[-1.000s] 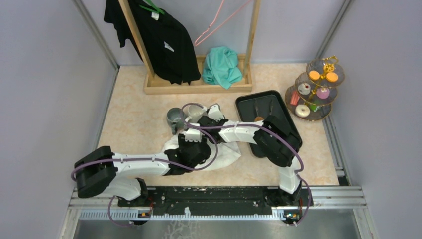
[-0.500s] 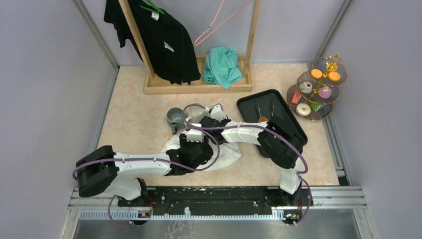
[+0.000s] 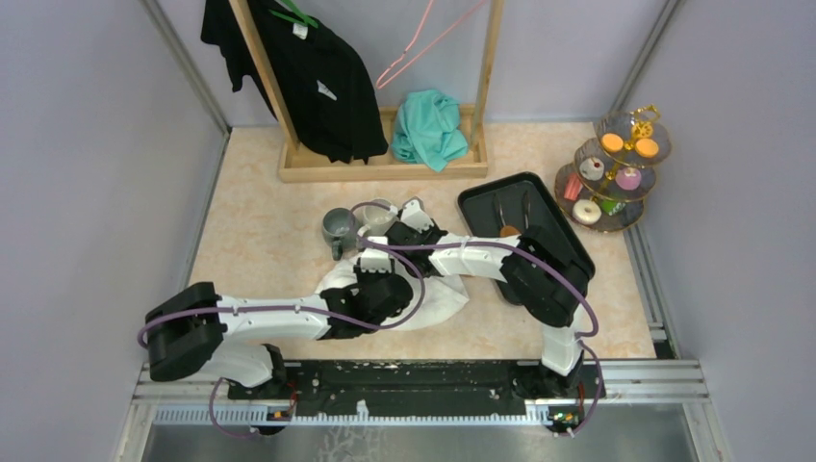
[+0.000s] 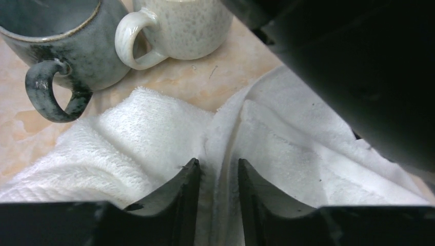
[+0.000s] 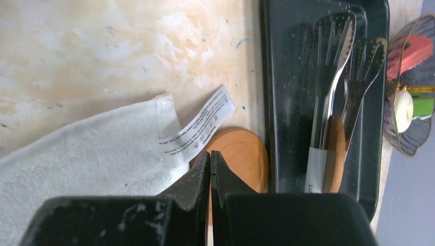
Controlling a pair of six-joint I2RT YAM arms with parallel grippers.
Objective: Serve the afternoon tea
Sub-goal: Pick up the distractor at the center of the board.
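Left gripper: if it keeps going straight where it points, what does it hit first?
The white towel: a fold already sits between the left gripper's jaws. Beyond it, likely the cream mug; depth unclear.
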